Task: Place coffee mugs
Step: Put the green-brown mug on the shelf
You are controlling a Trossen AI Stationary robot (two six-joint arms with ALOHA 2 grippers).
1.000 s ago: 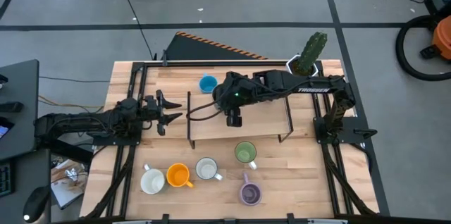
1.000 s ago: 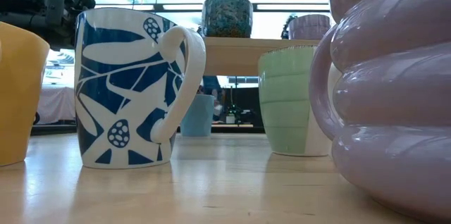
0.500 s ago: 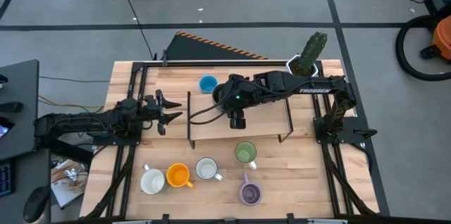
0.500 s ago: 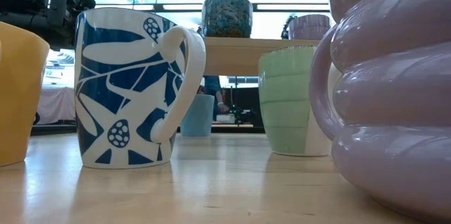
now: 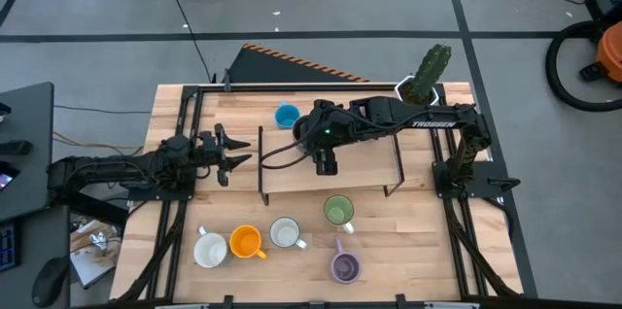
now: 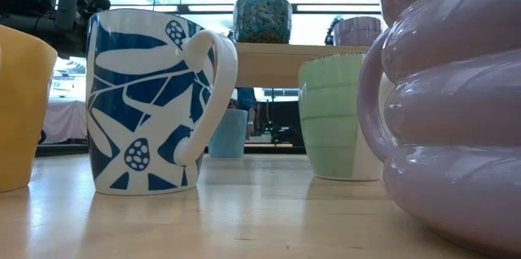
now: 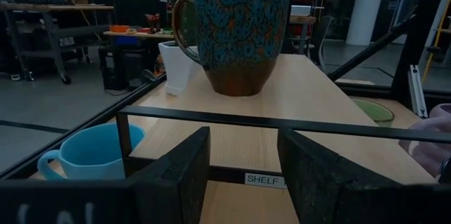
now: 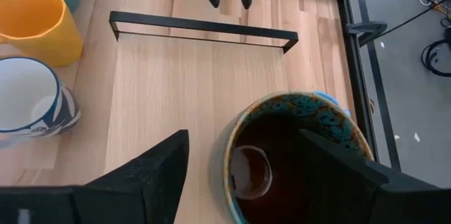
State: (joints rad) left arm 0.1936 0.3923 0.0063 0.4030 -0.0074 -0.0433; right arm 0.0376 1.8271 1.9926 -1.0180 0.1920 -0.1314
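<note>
The dark brown mug (image 7: 235, 35) is seen upright on the shelf (image 7: 318, 104), its base in full view below the right end effector (image 8: 275, 178), whose fingers are spread above the rim. The left end effector (image 7: 243, 175), fingers apart, is empty beside the shelf.

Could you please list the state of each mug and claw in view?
Teal-and-brown patterned ceramic mug: upright on the wooden shelf, released.
Light blue mug: upright on the table.
Right claw: open, above the patterned mug.
Left claw: open, empty.
</note>
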